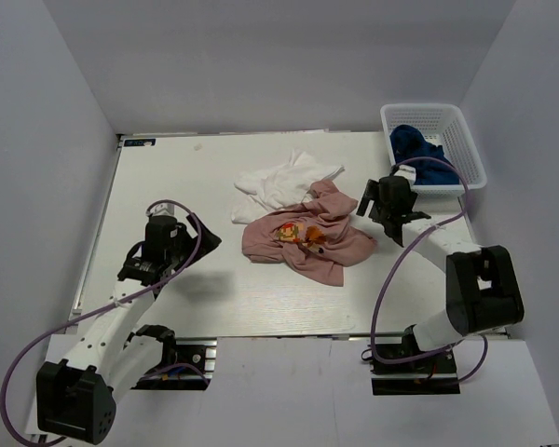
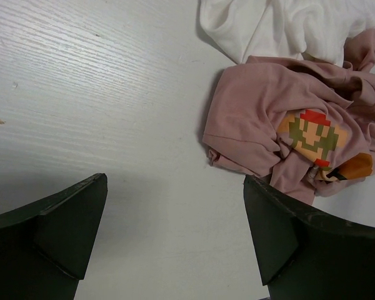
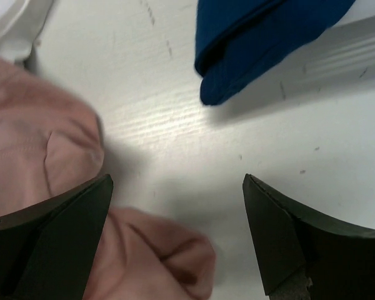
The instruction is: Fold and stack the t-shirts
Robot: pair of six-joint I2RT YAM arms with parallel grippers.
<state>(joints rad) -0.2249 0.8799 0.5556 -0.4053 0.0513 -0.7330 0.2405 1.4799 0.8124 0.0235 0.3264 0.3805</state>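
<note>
Left pincer (image 2: 175,181) agape, pink t-shirt (image 1: 303,244) bunched, lying crosswise

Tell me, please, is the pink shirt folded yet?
Not folded: the pink shirt lies bunched in loose creases on the table, its print partly hidden.

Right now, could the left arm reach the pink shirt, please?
Probably yes: the left gripper is open, the pink shirt lies just ahead, and only bare table lies between them.

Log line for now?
left gripper open | right gripper open | pink shirt crumpled mid-table | white shirt crumpled, touching it | navy shirt in basket
</note>
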